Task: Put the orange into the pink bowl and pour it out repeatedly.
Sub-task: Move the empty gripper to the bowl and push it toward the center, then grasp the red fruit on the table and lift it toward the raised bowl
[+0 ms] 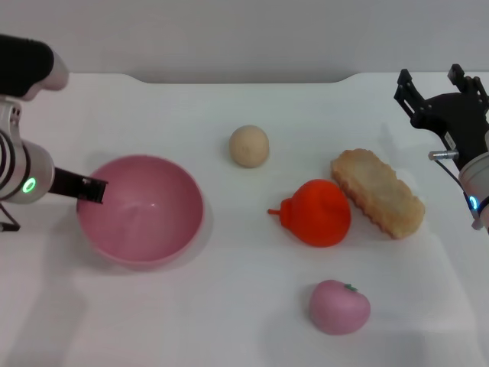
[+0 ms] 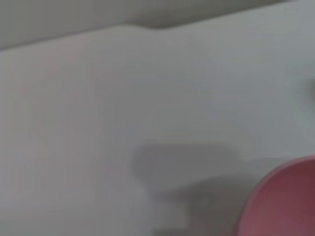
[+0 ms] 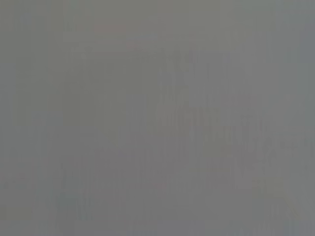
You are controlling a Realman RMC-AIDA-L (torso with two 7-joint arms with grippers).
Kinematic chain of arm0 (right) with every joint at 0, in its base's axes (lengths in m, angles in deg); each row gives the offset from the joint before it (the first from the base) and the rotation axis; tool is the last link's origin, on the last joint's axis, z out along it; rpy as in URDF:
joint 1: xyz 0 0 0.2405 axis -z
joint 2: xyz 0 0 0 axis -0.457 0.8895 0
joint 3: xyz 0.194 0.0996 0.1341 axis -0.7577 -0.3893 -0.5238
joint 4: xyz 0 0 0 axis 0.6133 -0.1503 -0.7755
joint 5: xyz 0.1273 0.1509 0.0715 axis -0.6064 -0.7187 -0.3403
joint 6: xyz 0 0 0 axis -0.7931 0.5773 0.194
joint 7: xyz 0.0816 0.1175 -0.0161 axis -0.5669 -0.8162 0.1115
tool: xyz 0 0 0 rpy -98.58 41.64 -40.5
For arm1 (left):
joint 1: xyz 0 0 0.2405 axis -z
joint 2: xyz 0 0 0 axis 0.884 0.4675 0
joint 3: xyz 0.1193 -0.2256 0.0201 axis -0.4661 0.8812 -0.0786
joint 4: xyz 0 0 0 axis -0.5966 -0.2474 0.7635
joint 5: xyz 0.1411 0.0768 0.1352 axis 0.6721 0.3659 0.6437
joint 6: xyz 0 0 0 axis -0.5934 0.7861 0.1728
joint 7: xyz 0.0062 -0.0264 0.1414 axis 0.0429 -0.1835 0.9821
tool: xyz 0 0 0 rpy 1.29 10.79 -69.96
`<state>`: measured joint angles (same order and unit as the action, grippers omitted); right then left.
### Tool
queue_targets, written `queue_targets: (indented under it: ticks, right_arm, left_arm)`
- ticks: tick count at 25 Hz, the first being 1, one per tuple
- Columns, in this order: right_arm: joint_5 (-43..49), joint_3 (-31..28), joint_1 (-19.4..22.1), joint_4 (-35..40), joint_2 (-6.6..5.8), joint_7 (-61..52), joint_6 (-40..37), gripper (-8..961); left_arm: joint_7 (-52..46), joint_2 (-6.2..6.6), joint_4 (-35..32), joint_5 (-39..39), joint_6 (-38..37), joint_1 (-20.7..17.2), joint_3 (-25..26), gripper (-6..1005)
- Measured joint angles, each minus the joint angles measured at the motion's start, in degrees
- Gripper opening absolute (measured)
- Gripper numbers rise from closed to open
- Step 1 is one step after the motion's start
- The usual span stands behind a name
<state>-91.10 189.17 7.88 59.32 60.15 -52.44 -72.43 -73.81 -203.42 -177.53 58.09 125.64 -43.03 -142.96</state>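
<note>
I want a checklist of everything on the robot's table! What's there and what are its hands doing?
Surface: white table, no spills seen.
Job's things: orange lies on the table, outside the pink bowl; bowl upright, nothing in it.
Clutter: beige ball behind the orange; bread slice touching the orange's right side; pink peach nearest the robot.
Grippers: left gripper at the bowl's left rim; right gripper raised at the far right, open, holding nothing.
Cables: black ones on the robot's arms.
Surroundings: plain wall behind the table.

pink bowl (image 1: 141, 210); orange-red orange (image 1: 317, 212); beige ball (image 1: 249, 145); tan biscuit (image 1: 377, 192); pink peach (image 1: 339, 306); white table (image 1: 229, 306)
</note>
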Motion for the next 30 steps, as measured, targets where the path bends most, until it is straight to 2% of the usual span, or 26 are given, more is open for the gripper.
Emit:
queue_targets:
  ticks: [8,11,13,15,18,21,22,23,26,28,30]
  right_arm:
    - [-0.01,0.1,-0.02,0.71,-0.01,0.0,1.59,703]
    - [0.0,-0.81,0.12,4.48,-0.55,0.83,7.96,701]
    - [0.29,-3.39,1.26,10.34,-1.18,3.6,14.93,699]
    - [1.95,-8.25,3.92,19.54,-1.3,7.52,24.79,698]
    - [6.98,-17.52,8.28,36.5,-0.08,11.53,45.77,695]
    - [9.75,-23.61,9.86,50.85,0.34,11.83,63.49,693]
    - [10.31,-27.47,9.33,58.13,0.22,9.81,74.27,692]
    - [10.31,-27.47,9.33,58.13,0.22,9.81,74.27,691]
    - [12.75,-33.25,4.65,64.09,-0.03,5.38,92.85,689]
    - [15.81,-35.45,1.01,64.47,-0.05,4.69,102.62,687]
    - [19.2,-35.68,-2.02,62.98,0.05,4.49,108.68,686]
  left_arm:
    - [1.35,0.12,-2.33,0.09,0.49,1.22,0.83,44]
    - [2.58,0.15,-4.72,0.4,0.72,1.93,3.29,44]
    - [3.14,0.16,-5.42,0.43,0.73,2.29,4.45,44]
    - [3.96,0.17,-5.75,0.48,0.52,2.77,5.65,44]
    - [4.93,0.16,-5.66,0.5,-0.58,3.44,6.95,44]
    - [5.2,0.16,-5.34,0.48,-2.53,3.57,7.38,44]
    - [5.21,0.16,-5.22,0.48,-3.25,3.58,7.56,44]
    - [5.23,0.16,-5.17,0.5,-3.73,3.59,7.76,44]
    - [5.85,0.18,-4.74,0.24,-5.15,3.92,8.75,44]
    - [6.28,0.17,-4.45,0.09,-5.7,4.11,9.04,44]
    - [6.57,0.14,-4.18,0.0,-6.01,4.32,9.22,44]
